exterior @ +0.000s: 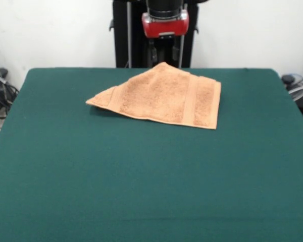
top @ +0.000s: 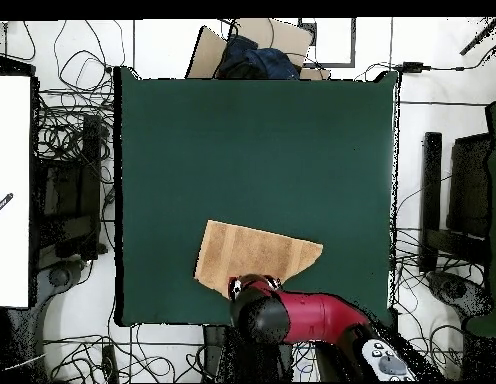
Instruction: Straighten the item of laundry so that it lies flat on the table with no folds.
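The peach-tan towel lies on the far half of the dark green table, close to the robot's side. It is folded, with border bands on its right part. Its far corner rises into a peak just above the table's far edge. My gripper hangs right over that peak under the red wrist and looks shut on the towel's corner. In the overhead view the towel lies near the table's bottom edge. The red arm covers the towel's lower edge and the gripper shows at its end.
The black pedestal stands behind the table's far edge. Cables and boxes lie on the floor around the table. A white panel stands at the left in the overhead view.
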Robot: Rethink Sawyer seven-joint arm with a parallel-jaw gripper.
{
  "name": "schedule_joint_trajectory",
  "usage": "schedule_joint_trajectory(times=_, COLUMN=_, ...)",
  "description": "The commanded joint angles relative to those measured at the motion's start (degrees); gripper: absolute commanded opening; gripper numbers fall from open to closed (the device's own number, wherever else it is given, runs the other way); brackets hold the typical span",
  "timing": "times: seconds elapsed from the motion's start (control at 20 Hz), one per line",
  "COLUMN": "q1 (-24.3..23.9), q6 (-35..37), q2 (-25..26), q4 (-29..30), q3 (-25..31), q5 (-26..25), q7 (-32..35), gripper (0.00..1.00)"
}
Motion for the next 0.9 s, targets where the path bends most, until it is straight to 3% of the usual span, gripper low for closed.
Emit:
schedule_joint_trajectory(times=0.05, q1=-0.45, q6=3.37, q2=-0.19, q4=-0.36, q3=6.92, q5=2.27, q7=4.75, gripper=1.00)
schedule_joint_trajectory(times=0.15, q1=2.28, q6=6.34, q2=-4.26, q4=-0.41, q3=4.16, q5=2.48, q7=5.15, gripper=1.00)
schedule_joint_trajectory(times=0.35, q1=2.05, q6=10.41, q2=-8.30, q4=1.06, q3=5.66, q5=5.01, q7=4.54, gripper=1.00)
schedule_joint_trajectory(times=0.9, q1=-0.06, q6=17.00, q2=-9.50, q4=-1.06, q3=8.17, q5=6.35, q7=0.11, gripper=1.00)
